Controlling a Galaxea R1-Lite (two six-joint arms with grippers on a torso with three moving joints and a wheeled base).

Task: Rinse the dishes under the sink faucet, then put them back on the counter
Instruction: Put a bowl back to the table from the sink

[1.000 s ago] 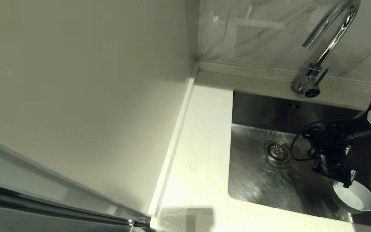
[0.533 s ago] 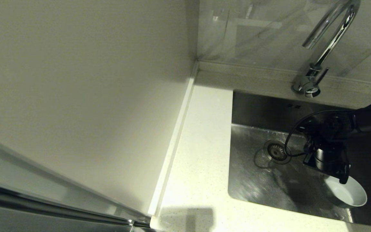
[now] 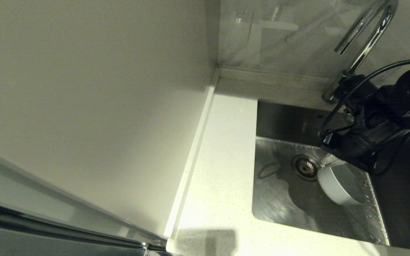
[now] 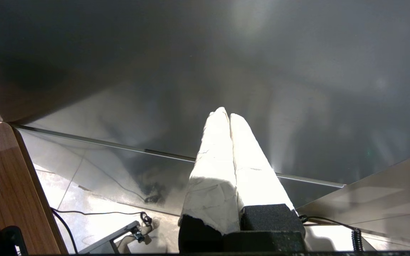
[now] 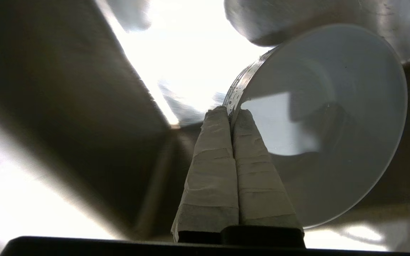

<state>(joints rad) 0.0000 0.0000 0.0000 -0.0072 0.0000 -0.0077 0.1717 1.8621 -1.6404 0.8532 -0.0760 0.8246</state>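
My right gripper (image 3: 327,164) (image 5: 230,113) is shut on the rim of a white bowl (image 3: 338,183) (image 5: 327,121). It holds the bowl tipped on its side above the steel sink (image 3: 283,199), right beside the round drain strainer (image 3: 305,166). The chrome gooseneck faucet (image 3: 363,33) rises behind the arm, its base hidden by the wrist. The speckled counter (image 3: 222,160) lies to the left of the sink. My left gripper (image 4: 226,115) is shut on nothing, parked away from the sink, and does not show in the head view. The other two bowls are out of view.
A plain off-white panel (image 3: 84,106) fills the left side of the head view. A marbled wall (image 3: 279,35) stands behind the raised back edge. A black cable (image 3: 347,96) loops from the right wrist over the basin.
The right gripper has lifted the white bowl from the front right of the sink, carried it back and left toward the drain, and tipped it onto its side.
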